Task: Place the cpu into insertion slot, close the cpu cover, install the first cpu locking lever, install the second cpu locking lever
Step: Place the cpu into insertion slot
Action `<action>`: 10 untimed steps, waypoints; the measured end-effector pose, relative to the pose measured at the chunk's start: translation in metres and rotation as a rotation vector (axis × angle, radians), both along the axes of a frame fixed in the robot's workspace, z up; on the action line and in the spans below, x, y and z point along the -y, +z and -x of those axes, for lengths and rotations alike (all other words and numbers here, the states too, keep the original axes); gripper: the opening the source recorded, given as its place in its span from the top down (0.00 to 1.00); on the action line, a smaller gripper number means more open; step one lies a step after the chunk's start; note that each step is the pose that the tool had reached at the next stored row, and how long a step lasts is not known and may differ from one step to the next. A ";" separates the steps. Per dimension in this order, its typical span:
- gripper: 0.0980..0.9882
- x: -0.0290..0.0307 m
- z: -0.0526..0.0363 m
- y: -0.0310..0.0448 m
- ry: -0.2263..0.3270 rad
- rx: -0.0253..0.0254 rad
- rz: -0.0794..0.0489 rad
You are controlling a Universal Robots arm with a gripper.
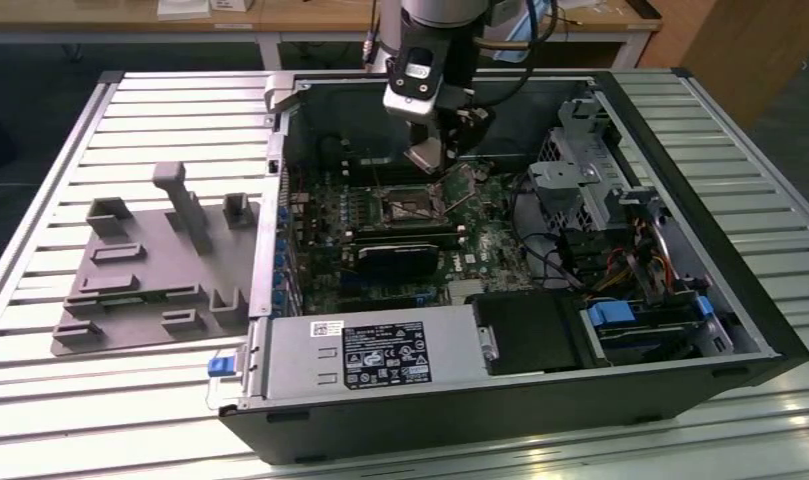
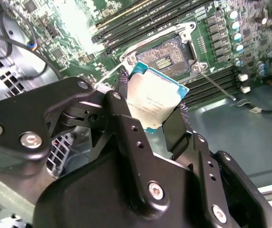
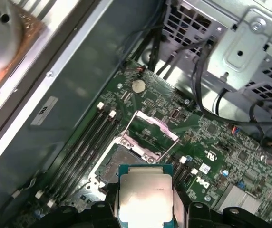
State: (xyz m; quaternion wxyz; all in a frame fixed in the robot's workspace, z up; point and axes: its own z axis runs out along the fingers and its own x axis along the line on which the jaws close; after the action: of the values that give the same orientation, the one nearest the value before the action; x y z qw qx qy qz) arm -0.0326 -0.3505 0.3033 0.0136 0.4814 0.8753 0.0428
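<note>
Black two-fingered gripper (image 2: 152,100) clamps the small square silvery-topped cpu (image 2: 157,92) by its edges, close to the dark, metal-rimmed insertion slot (image 2: 167,57) but not yet seated; the thin metal cpu cover (image 3: 138,146) stands raised, so every step remains.

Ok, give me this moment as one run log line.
fingers: shut on chip | chip: held over socket, not seated | socket: bare | cover: open
</note>
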 end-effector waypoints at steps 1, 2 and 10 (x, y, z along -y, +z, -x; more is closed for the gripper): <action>0.51 0.0000 0.0000 -0.0004 -0.015 0.0000 0.000; 0.51 0.0000 0.0001 -0.0009 -0.029 0.0001 0.000; 0.51 0.0000 0.0014 -0.0046 -0.140 0.0000 0.000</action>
State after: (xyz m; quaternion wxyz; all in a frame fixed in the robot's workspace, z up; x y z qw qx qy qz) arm -0.0340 -0.3505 0.2987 0.0166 0.5417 0.8394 0.0417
